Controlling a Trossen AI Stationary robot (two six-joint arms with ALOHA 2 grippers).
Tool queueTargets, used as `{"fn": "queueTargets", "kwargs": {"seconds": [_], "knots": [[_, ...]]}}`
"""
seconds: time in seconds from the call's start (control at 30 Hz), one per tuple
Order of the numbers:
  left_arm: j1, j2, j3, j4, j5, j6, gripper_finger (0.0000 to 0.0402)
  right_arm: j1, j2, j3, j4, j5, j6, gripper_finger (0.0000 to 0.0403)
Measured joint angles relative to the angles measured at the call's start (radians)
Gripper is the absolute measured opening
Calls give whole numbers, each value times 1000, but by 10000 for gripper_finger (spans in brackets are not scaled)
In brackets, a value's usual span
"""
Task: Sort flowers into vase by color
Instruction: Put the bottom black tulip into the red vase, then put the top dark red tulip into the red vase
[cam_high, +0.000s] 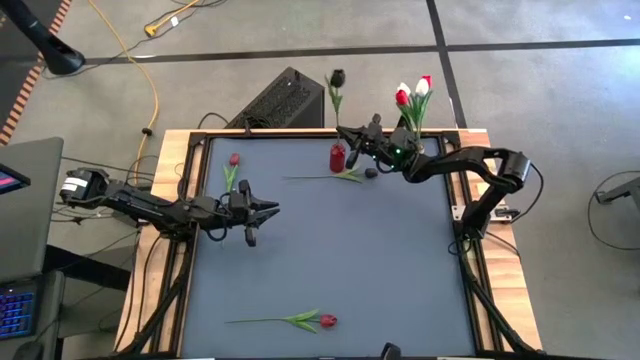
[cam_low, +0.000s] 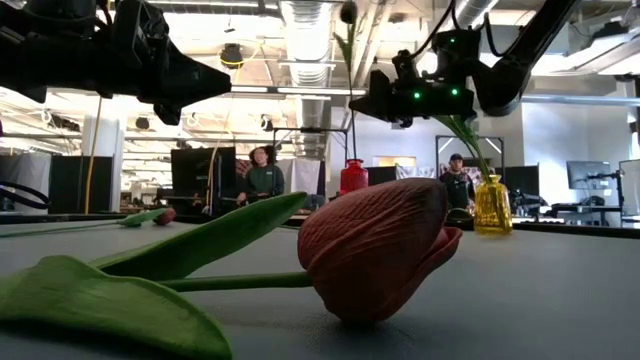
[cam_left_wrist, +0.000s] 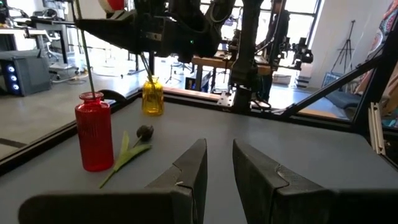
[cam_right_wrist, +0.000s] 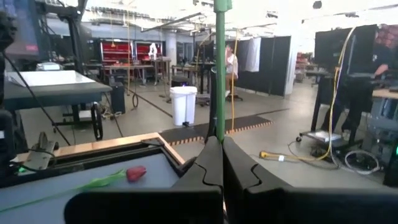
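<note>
The right pincer (cam_high: 343, 134) hung over the far edge of the counter (cam_high: 330, 250), its fingers pressed together on the green stem of a dark maroon tulip (cam_high: 337, 78), whose stem ran down toward the mouth of the red vase (cam_high: 338, 157). Just to the right of it, at the far right corner, a yellow vase (cam_low: 492, 205) held red and white tulips (cam_high: 413, 92).

The left pincer (cam_high: 272, 210) hovered over the left half of the counter, fingers (cam_left_wrist: 189, 180) only slightly parted and holding nothing. A red tulip (cam_high: 233, 162) lay close behind it near the left edge.

Another dark tulip (cam_high: 368, 173) lay flat beside the red vase. One more red tulip (cam_high: 325, 320) lay near the front edge.

No brand, label or legible writing showed on the vases. People (cam_low: 262, 175) stood in the room beyond.
</note>
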Motion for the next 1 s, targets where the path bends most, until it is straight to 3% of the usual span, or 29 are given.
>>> {"fn": "queueTargets", "kwargs": {"seconds": [0.5, 1.0], "knots": [[0, 0, 0, -3, 3, -2, 65, -6, 2, -1, -86, 0, 17, 104], [0, 0, 0, -4, 26, -3, 65, -19, -124, -1, -449, 0, 18, 181]]}}
